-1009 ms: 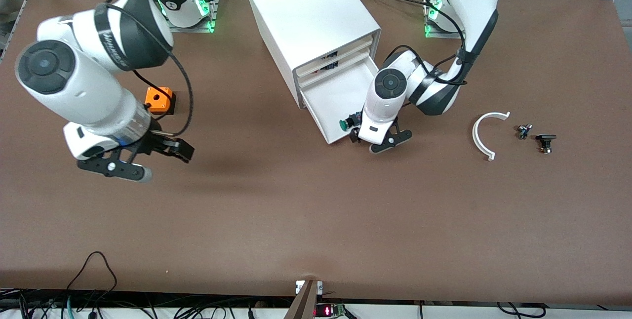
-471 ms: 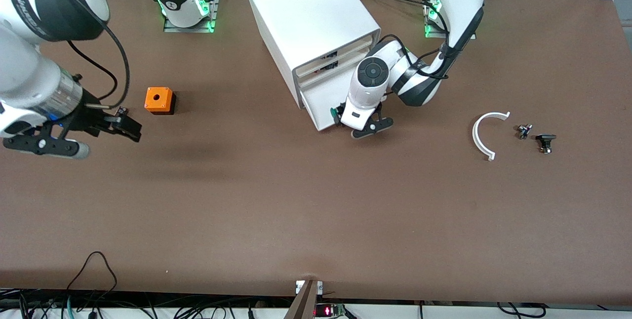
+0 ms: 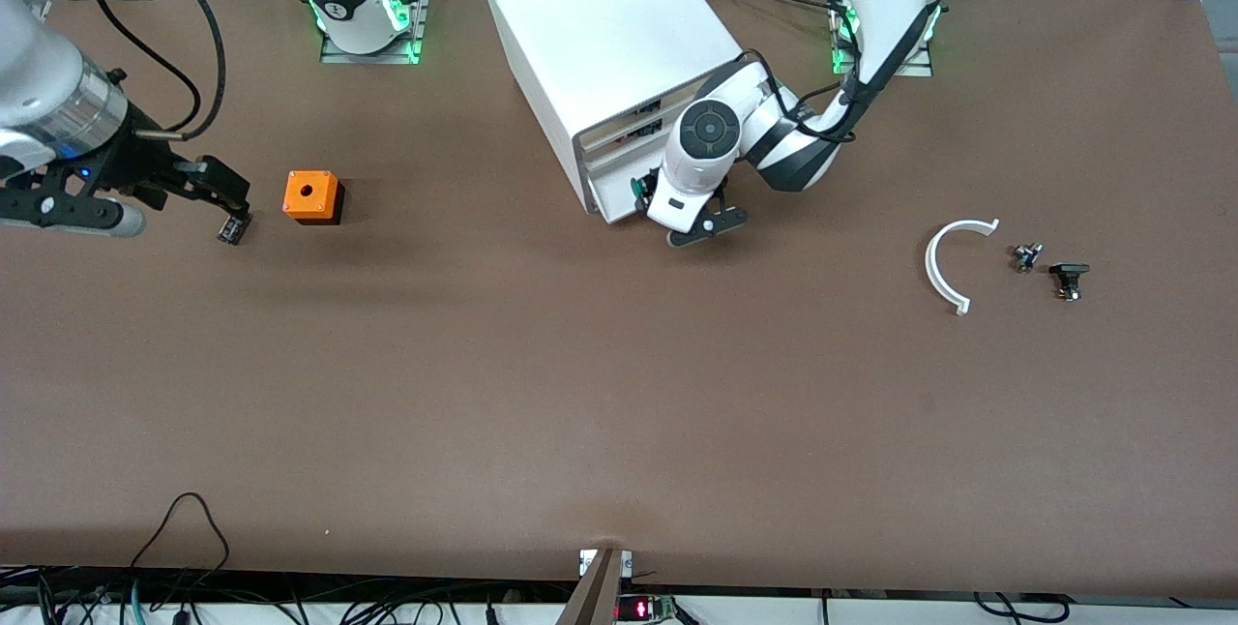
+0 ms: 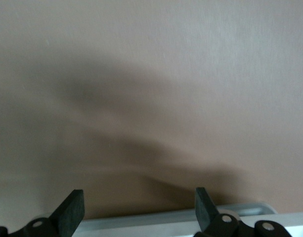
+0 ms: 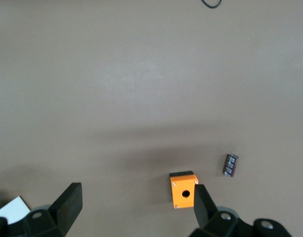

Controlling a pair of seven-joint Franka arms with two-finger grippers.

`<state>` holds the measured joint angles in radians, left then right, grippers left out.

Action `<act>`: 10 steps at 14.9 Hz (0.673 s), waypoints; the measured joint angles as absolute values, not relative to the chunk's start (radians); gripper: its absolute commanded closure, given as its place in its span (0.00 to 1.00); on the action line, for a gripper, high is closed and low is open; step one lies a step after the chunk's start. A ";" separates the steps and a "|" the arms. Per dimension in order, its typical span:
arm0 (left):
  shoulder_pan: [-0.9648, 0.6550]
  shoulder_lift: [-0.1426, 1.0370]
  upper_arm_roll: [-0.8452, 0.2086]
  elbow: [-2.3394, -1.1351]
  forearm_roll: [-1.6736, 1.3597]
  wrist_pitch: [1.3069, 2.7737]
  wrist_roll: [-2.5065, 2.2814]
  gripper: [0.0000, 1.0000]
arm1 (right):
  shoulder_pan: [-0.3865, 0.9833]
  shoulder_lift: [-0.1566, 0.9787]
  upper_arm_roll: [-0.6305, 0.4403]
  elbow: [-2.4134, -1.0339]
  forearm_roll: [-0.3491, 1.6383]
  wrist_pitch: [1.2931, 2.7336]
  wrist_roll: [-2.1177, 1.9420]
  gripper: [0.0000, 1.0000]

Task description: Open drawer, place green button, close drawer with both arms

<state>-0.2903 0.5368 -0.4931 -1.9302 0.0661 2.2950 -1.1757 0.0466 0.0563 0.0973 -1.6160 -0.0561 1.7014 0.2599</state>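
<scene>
The cabinet (image 3: 611, 35) stands on the table (image 3: 619, 393) between the two arm bases. Its lowest drawer (image 3: 614, 192) is almost fully pushed in; only a narrow strip of its front projects from the cabinet face on the side nearer the front camera.

The left gripper (image 3: 677, 219) sits directly against that drawer front, low over the table. Its fingers (image 4: 72, 212) are spread wide and hold nothing; the left wrist view shows them apart above the drawer's white edge (image 4: 181, 217).

The button (image 3: 639, 188) shows only as a green cap at the drawer front, just beside the left gripper. Whether it lies inside the drawer or against its rim cannot be told.

The right gripper (image 3: 145, 190) hangs over the right arm's end of the table, well apart from the cabinet. Its fingers (image 5: 67, 205) are wide apart and empty.

An orange cube (image 3: 311, 196) with a round hole rests near the right gripper, with a small dark cylindrical part (image 3: 230, 229) close by. Toward the left arm's end lie a white curved piece (image 3: 943, 262) and two small dark parts (image 3: 1049, 267).
</scene>
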 measured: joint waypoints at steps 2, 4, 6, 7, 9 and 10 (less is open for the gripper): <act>-0.290 0.541 -0.508 -1.931 0.026 2.293 -1.176 0.01 | 0.043 0.032 0.093 -1.646 -0.056 1.702 0.260 0.00; -0.291 0.545 -0.515 -1.931 -0.014 2.287 -1.176 0.01 | 0.041 0.026 0.084 -1.657 -0.056 1.703 0.260 0.00; -0.291 0.545 -0.517 -1.931 -0.058 2.262 -1.175 0.01 | 0.037 0.021 0.080 -1.665 -0.054 1.704 0.246 0.00; -0.291 0.545 -0.518 -1.931 -0.067 2.255 -1.175 0.01 | 0.032 0.015 0.079 -1.672 -0.047 1.705 0.230 0.00; -0.291 0.545 -0.521 -1.931 -0.076 2.251 -1.175 0.01 | 0.015 -0.002 0.078 -1.685 -0.032 1.707 0.214 0.00; -0.292 0.545 -0.522 -1.931 -0.077 2.249 -1.175 0.01 | 0.010 -0.010 0.077 -1.691 -0.029 1.708 0.210 0.00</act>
